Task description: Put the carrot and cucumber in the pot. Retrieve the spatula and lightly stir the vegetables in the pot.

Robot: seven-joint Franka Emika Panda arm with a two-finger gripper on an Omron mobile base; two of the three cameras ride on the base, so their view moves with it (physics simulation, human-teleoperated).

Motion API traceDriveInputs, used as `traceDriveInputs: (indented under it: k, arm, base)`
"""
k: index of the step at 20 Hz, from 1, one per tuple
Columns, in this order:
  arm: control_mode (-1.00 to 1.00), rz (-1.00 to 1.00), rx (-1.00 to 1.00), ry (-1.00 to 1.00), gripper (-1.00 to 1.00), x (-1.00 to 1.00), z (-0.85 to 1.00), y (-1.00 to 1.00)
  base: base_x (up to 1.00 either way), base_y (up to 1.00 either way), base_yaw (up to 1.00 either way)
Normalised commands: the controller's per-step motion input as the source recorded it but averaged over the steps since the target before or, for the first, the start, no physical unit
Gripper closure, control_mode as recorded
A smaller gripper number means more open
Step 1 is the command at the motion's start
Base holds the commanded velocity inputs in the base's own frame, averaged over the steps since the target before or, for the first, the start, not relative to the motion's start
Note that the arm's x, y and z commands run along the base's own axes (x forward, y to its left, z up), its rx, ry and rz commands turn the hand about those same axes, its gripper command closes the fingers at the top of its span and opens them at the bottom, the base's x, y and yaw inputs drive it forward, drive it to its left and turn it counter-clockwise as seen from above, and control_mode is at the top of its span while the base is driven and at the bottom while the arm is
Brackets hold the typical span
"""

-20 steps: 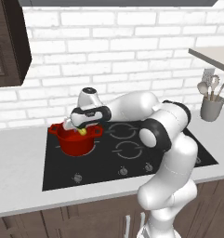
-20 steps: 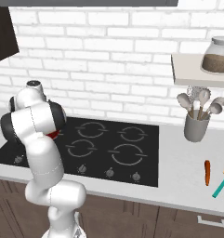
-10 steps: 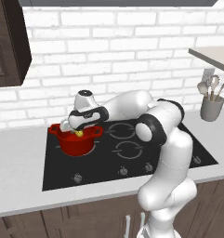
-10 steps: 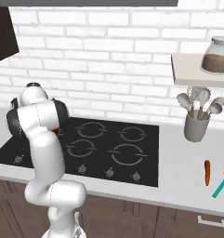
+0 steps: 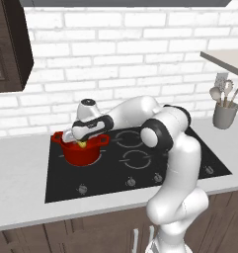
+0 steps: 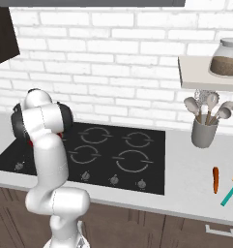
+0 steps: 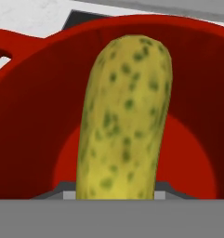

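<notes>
desk [image 6: 185,181]: grey, carries the black hob
pot [image 5: 81,150]: red, on the hob's 9 o'clock burner
tool [image 5: 80,141]: over the pot, pinching the cucumber [image 7: 122,116]
spatula [image 6: 230,191]: 3 o'clock desk edge
carrot [image 6: 215,179]: just beside the spatula

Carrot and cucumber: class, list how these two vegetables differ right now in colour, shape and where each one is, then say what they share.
The carrot is orange; the cucumber is yellow-green with dark speckles. The carrot is slim, the cucumber stubby. The carrot lies on the counter beside the spatula, while the cucumber hangs in the gripper over the pot. Both are small vegetables, and neither yet rests in the pot.
</notes>
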Motion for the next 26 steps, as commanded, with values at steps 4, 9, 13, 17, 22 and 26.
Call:
traceDriveInputs:
  k: [4,9,13,17,22,26]
  arm:
    - [-1.00,0.00,0.00,0.00,1.00,0.15,-0.10,0.04]
    - [-1.00,0.00,0.00,0.00,1.00,0.14,-0.09,0.05]
    - [-1.00,0.00,0.00,0.00,1.00,0.09,-0.17,0.04]
    - [-1.00,0.00,0.00,0.00,1.00,0.00,-0.17,0.03]
    - [-1.00,0.00,0.00,0.00,-1.00,-0.07,-0.02,0.09]
    - [-1.00,0.00,0.00,-0.02,-1.00,-0.11,0.00,0.00]
  base:
    - [0.00,0.00,0.00]
    - [0.00,0.00,0.00]
    - [0.00,0.00,0.00]
    - [0.00,0.00,0.00]
    - [0.00,0.00,0.00]
    - [0.00,0.00,0.00]
